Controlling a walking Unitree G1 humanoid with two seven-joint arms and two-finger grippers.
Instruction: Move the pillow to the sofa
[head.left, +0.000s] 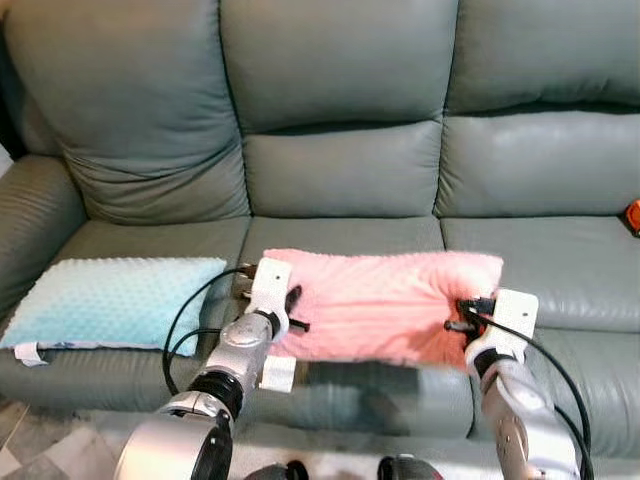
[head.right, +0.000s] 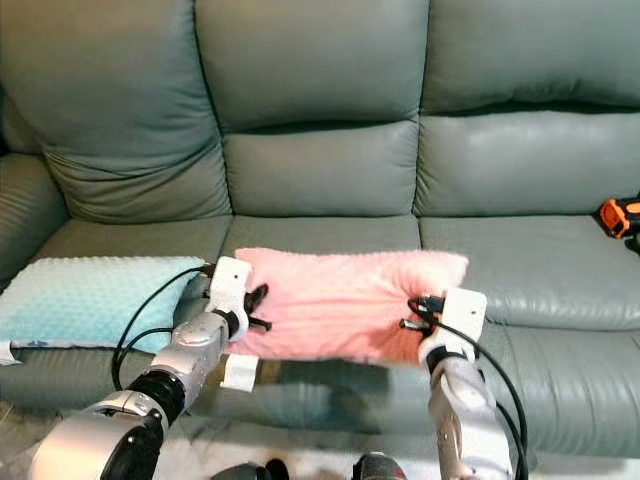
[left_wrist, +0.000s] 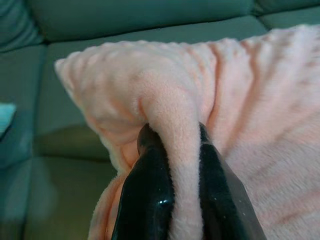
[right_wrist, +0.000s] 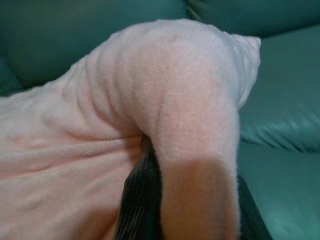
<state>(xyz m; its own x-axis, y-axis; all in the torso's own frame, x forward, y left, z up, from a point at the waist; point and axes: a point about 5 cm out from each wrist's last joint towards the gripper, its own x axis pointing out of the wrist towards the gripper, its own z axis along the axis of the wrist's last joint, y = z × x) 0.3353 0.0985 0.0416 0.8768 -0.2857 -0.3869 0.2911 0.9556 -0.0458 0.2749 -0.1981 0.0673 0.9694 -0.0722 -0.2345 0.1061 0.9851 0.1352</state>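
Soft pink fleece pillow (head.left: 385, 300) hangs over the grey-green leather sofa's (head.left: 340, 170) middle seat, left tool (head.left: 292, 310) and right tool (head.left: 462, 314) each pinching one end.

Evenly and softly lit, rather dim in the sofa's (head.left: 340, 170) creases. Soft shadow beneath the pink pillow's (head.left: 385, 305) front edge. Slightly smeared along that edge. Glossy highlights on the black fingers (left_wrist: 150, 200) close up; near fabric blurred in both wrist views.

big grey-green leather sofa (head.left: 340, 130) fills the room, pale tile floor (head.left: 25, 440) just peeking out below it
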